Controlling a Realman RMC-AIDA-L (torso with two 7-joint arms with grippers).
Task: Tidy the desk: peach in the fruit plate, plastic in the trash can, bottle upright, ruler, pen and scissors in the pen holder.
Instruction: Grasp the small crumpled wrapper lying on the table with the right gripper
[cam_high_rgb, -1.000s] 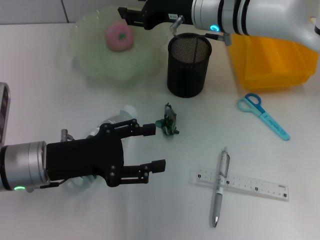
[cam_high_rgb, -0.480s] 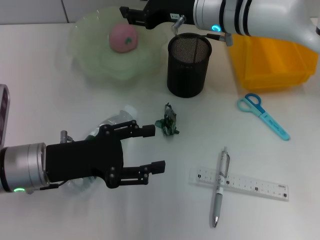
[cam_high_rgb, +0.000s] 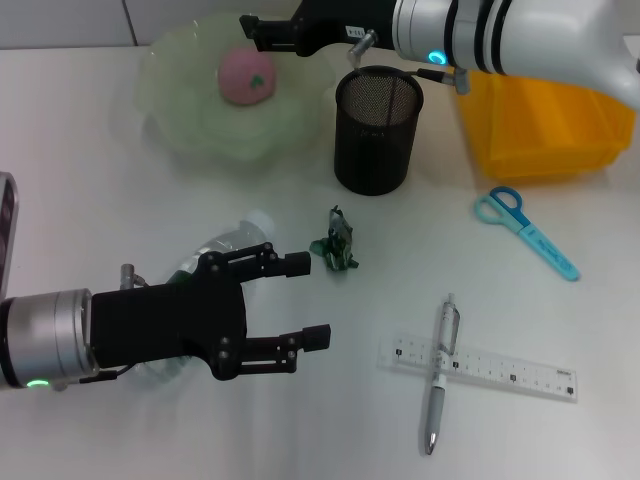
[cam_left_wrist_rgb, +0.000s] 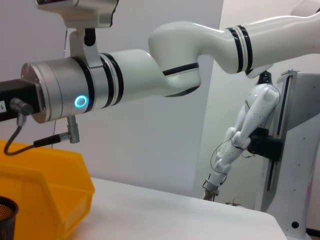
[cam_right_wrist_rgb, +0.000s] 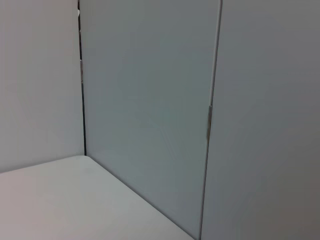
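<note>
The pink peach (cam_high_rgb: 248, 75) lies in the pale green fruit plate (cam_high_rgb: 190, 110) at the back. My right gripper (cam_high_rgb: 250, 27) hovers open just behind the peach, holding nothing. My left gripper (cam_high_rgb: 306, 300) is open near the front left, above the clear bottle (cam_high_rgb: 235, 240), which lies on its side and is partly hidden by the gripper. A crumpled green plastic scrap (cam_high_rgb: 336, 248) lies just beyond the left fingertips. The black mesh pen holder (cam_high_rgb: 377, 130) stands upright. Blue scissors (cam_high_rgb: 525, 230) lie to the right. The pen (cam_high_rgb: 440, 375) lies across the clear ruler (cam_high_rgb: 500, 370).
A yellow bin (cam_high_rgb: 545, 125) stands at the back right beside the pen holder, and it also shows in the left wrist view as the yellow bin (cam_left_wrist_rgb: 40, 190) under my right arm (cam_left_wrist_rgb: 150, 75). The right wrist view shows only wall panels and a corner of the white table top.
The peach has rolled a little to the right in the plate and settled. My left gripper has not moved; the right gripper has barely moved.
</note>
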